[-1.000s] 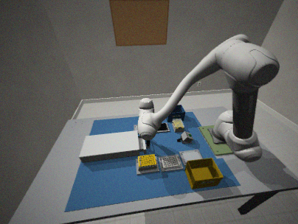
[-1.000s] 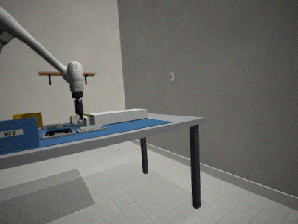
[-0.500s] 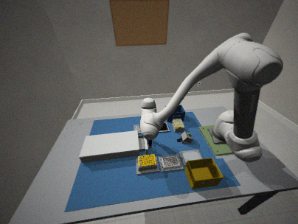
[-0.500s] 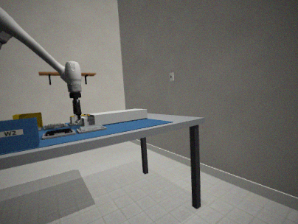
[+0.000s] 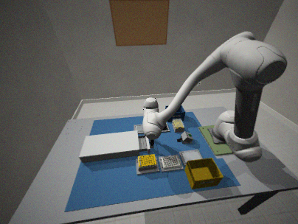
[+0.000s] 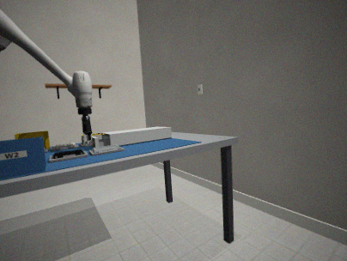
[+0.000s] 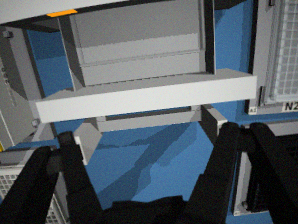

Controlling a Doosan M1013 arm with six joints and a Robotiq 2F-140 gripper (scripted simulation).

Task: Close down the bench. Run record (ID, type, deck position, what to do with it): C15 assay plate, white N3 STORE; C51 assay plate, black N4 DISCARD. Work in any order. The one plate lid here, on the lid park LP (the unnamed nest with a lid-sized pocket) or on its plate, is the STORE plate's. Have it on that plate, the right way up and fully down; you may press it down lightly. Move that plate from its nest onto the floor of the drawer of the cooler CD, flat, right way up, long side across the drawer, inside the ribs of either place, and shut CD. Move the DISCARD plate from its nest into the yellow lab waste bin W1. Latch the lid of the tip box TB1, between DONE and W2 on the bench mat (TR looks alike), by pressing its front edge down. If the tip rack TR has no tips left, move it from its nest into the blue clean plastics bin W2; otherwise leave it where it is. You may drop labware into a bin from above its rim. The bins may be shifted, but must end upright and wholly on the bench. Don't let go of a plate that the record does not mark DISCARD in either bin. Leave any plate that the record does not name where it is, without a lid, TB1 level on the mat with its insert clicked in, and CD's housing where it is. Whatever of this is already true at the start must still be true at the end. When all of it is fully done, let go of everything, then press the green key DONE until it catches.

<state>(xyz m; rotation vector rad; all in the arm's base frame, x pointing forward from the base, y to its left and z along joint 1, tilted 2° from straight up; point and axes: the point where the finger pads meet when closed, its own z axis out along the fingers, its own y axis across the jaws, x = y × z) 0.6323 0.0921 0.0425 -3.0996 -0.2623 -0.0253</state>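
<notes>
The cooler CD (image 5: 108, 145) is a long white box on the blue mat. Its drawer handle (image 7: 145, 95) is a pale bar on two short posts, right before the wrist camera. My gripper (image 7: 148, 115) (image 5: 150, 141) is low at the cooler's right end. Its black fingers are shut on the handle, one finger outside each post. A white gridded plate (image 5: 170, 162) sits in a front nest, with a pale lid (image 5: 190, 155) in the nest to its right. The yellow tip rack TR (image 5: 147, 161) is to its left. A black plate shows at the wrist view's lower right.
The yellow bin W1 (image 5: 203, 172) stands at the mat's front right. The blue bin W2 (image 5: 175, 112) is at the back, with the yellow tip box TB1 (image 5: 178, 124) and the green key DONE (image 5: 186, 137) in front of it. A white gridded plate fills nest N2 (image 7: 285, 50).
</notes>
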